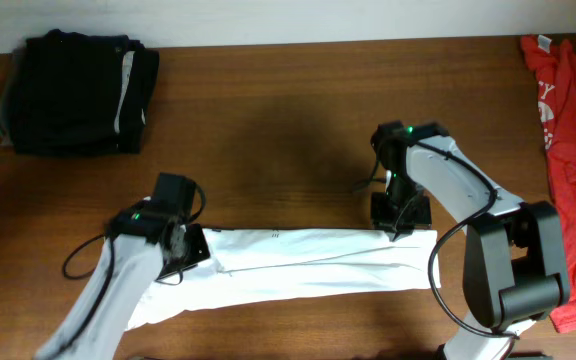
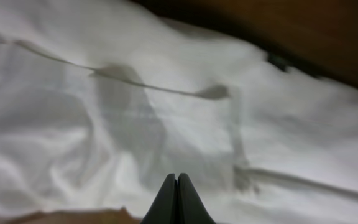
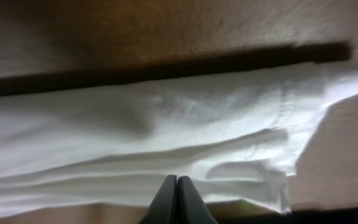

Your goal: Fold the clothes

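Observation:
The clothes, a white T-shirt (image 1: 308,265), lie folded into a long narrow band across the front of the table. My left gripper (image 1: 190,250) is at the band's left end, over its upper edge. In the left wrist view its jaws (image 2: 177,177) are pressed together above the rumpled white cloth (image 2: 166,93), with nothing between the tips. My right gripper (image 1: 400,222) is at the band's upper right corner. Its fingers (image 3: 177,179) are also shut and empty, hovering just above the layered cloth (image 3: 135,137). The printed graphic is not in view.
A stack of black garments (image 1: 76,92) sits at the back left corner. A red garment (image 1: 573,150) lies along the right edge, beside the right arm's base. Bare brown tabletop (image 1: 268,140) stretches behind the white band.

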Controlling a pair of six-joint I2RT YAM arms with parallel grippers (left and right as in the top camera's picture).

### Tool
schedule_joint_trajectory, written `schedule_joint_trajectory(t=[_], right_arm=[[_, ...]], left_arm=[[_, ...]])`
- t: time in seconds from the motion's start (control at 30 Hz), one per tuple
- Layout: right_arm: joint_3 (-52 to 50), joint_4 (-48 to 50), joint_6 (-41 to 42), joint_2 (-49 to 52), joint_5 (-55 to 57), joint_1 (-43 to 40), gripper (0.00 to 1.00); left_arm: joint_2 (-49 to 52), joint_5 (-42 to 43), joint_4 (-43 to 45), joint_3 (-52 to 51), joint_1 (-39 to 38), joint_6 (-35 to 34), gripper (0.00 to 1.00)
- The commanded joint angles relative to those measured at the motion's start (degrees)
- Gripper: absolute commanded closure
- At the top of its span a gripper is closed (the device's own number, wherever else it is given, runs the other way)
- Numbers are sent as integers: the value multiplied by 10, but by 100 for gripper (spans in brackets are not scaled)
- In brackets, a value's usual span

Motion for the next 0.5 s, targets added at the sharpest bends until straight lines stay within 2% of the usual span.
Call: schedule_joint_trajectory(t=[0.0,0.2,0.47], right_arm=[[-59,40,12,-7,-19,4,96],[-121,93,19,-6,-18,-2,96],[-159,141,27,-6,23,-52,96]], left_arm=[[75,2,27,-5,21,3,99],[155,-18,34,-5,78,3,99],[177,-50,33,-14,151,-2,99]])
